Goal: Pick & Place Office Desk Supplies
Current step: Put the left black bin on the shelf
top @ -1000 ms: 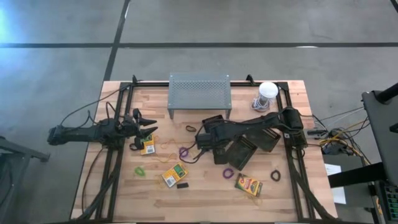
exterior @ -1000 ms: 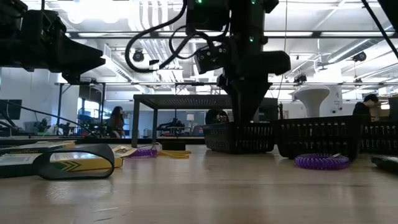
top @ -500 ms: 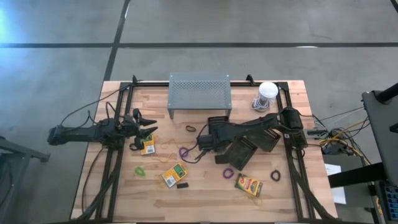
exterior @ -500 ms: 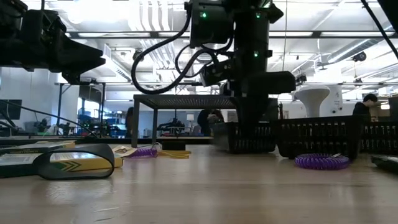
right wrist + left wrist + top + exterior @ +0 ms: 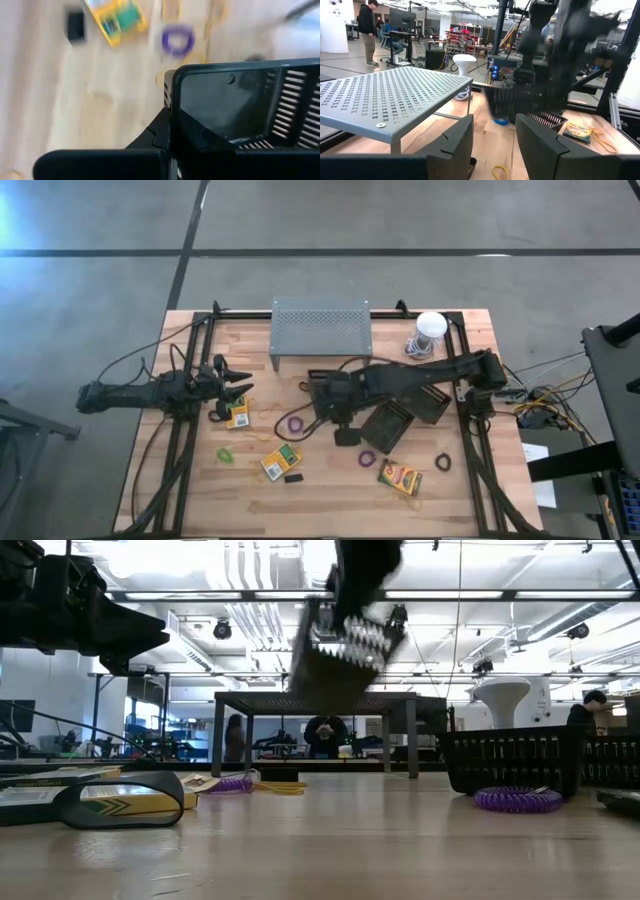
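Right gripper (image 5: 322, 402) lifts a black lattice basket (image 5: 340, 650) off the table — fingers clamped on its wall.

The basket hangs tilted above the wooden table (image 5: 320, 485), in front of the grey perforated shelf (image 5: 320, 326), with the other two baskets (image 5: 388, 424) still on the boards to its right. A purple band (image 5: 296, 423) lies just below the gripper; crayon boxes (image 5: 281, 460) are scattered nearby. The left gripper (image 5: 236, 379) waits at the left edge — fingers apart, holding nothing.
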`<state>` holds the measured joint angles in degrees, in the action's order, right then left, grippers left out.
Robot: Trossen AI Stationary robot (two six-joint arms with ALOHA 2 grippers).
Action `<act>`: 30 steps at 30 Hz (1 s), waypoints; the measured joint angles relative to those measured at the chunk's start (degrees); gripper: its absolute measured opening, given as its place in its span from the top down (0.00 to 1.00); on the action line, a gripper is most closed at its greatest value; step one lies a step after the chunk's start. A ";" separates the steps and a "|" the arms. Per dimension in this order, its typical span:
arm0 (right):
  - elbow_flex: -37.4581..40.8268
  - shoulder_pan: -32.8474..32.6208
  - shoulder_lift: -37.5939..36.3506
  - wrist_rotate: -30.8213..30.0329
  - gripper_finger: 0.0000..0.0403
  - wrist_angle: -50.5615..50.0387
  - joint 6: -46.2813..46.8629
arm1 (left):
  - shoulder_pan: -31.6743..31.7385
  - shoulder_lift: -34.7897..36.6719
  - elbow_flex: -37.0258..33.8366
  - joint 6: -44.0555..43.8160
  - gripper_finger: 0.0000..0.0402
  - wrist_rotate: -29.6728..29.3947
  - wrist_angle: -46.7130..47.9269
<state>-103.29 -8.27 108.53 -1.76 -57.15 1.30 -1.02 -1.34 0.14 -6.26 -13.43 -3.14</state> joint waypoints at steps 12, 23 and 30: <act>-13.99 15.63 -1.53 -11.99 0.98 -15.06 -5.11 | 0.00 0.00 0.00 0.00 0.62 -0.02 -0.41; -6.81 25.76 -1.42 -11.13 0.98 -12.27 -12.06 | 0.02 0.00 0.00 0.00 0.62 -0.04 -0.45; -2.95 25.94 -1.42 -11.16 0.97 -7.41 -14.64 | 0.01 0.00 0.00 0.00 0.62 -0.04 -0.45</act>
<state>-106.24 17.67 107.11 -12.92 -64.56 -13.34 -1.00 -1.34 0.14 -6.26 -13.47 -3.60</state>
